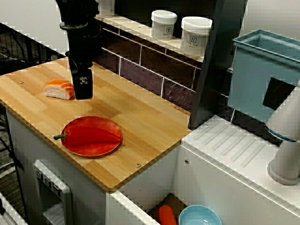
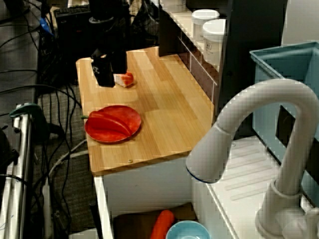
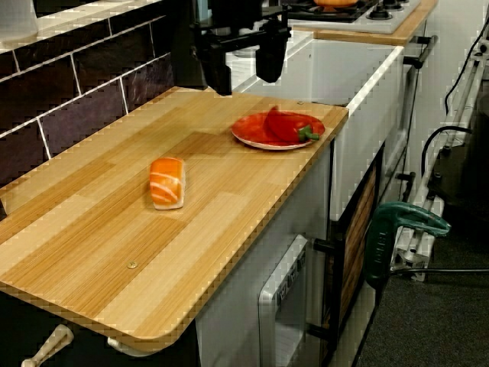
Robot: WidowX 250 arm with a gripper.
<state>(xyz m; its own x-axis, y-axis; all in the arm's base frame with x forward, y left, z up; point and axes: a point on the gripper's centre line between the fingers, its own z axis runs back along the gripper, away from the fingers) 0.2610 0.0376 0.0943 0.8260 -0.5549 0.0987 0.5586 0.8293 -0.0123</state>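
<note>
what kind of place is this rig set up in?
Probably a mock kitchen inside a lab. There is a wooden counter with a tiled backsplash, a faucet and a stove. The loose cables on the floor suggest a lab rather than a home.

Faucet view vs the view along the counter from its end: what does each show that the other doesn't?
Only the faucet view: the faucet, two white jars, and a blue bowl and a carrot down in the sink. Only the counter-end view: a stove, and the jaws standing open with nothing between them. Both: the sushi, the red plate with a pepper, and the wooden counter.
</note>
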